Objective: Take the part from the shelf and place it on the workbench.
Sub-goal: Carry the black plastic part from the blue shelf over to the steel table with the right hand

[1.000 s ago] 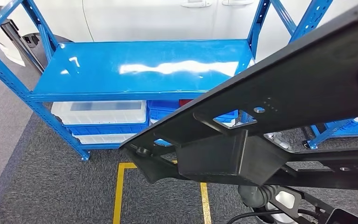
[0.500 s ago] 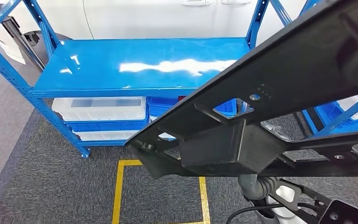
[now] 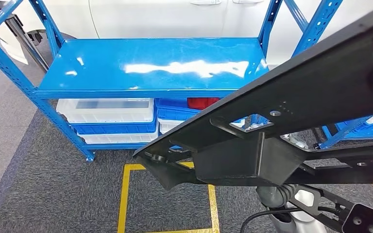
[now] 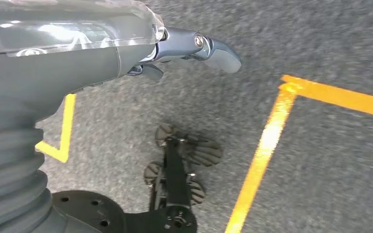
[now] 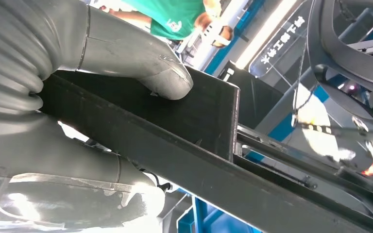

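A long black plastic part point(image 3: 281, 111) with cut-outs and a boxy block underneath crosses the head view from the lower middle to the upper right, in front of the blue shelf point(image 3: 150, 65), whose top board is bare. My right hand point(image 5: 92, 97) grips this part point(image 5: 194, 121): the thumb point(image 5: 141, 58) presses on one face and the fingers point(image 5: 77, 194) wrap the other side. A grey ribbed wrist cover point(image 3: 272, 195) shows below the part. My left hand point(image 4: 175, 46) hangs over the grey carpet, holding nothing, with a finger stretched out.
White and blue bins point(image 3: 107, 114) and a red item point(image 3: 203, 102) sit on the shelf's lower level. Yellow tape lines point(image 3: 123, 199) mark the carpet. A second blue rack point(image 3: 320, 29) stands at the right. A white car point(image 3: 175, 14) is behind. A person in green point(image 5: 179, 14) stands near.
The whole picture has shifted a little, so the camera moved. The black part stays in my right hand; its far end has dropped slightly and uncovers more of the right rack.
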Robot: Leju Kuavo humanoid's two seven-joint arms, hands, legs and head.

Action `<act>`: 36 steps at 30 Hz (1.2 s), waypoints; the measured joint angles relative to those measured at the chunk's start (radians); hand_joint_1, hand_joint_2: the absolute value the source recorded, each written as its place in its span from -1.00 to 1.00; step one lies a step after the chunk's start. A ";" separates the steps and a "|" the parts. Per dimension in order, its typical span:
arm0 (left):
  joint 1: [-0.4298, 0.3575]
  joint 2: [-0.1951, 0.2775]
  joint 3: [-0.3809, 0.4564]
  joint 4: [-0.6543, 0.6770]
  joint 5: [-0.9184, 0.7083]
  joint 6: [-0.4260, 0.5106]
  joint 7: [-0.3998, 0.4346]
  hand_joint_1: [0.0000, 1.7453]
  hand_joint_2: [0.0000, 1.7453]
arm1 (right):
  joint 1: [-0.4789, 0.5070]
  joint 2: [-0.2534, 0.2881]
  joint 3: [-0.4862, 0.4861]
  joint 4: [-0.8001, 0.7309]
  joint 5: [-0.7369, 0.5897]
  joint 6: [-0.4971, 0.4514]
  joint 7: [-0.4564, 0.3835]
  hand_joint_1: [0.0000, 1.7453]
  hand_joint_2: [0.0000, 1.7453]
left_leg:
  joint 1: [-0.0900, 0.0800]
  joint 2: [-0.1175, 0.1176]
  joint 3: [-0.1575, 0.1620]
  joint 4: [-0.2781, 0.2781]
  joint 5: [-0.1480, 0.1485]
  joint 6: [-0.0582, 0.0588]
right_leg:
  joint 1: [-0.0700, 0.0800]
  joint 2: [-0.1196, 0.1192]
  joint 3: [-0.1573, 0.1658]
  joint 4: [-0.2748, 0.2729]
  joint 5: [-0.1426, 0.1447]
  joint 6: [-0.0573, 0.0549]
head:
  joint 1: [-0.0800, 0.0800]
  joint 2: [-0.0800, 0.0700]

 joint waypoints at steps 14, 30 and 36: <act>-0.006 0.036 -0.002 0.000 -0.045 -0.031 -0.026 -1.00 1.00 | 0.024 0.039 -0.036 -0.018 0.112 -0.083 0.000 1.00 1.00 | -0.004 0.034 0.014 0.010 -0.025 -0.009 | -0.001 -0.037 -0.008 0.009 0.005 -0.009 | 0.000 0.000; -0.004 0.054 -0.008 0.000 -0.056 0.048 -0.049 -1.00 1.00 | -0.027 -0.083 0.079 -0.043 0.091 -0.132 0.000 1.00 1.00 | 0.004 -0.111 -0.017 0.006 0.011 0.005 | -0.008 0.084 0.007 0.011 -0.013 0.004 | 0.000 0.000; 0.005 0.055 -0.016 0.000 -0.070 0.064 -0.038 -1.00 1.00 | -0.013 -0.067 0.078 -0.053 0.075 -0.024 0.000 1.00 1.00 | 0.004 -0.032 -0.091 0.152 -0.070 -0.021 | -0.013 0.005 0.016 -0.014 0.001 -0.024 | 0.000 0.000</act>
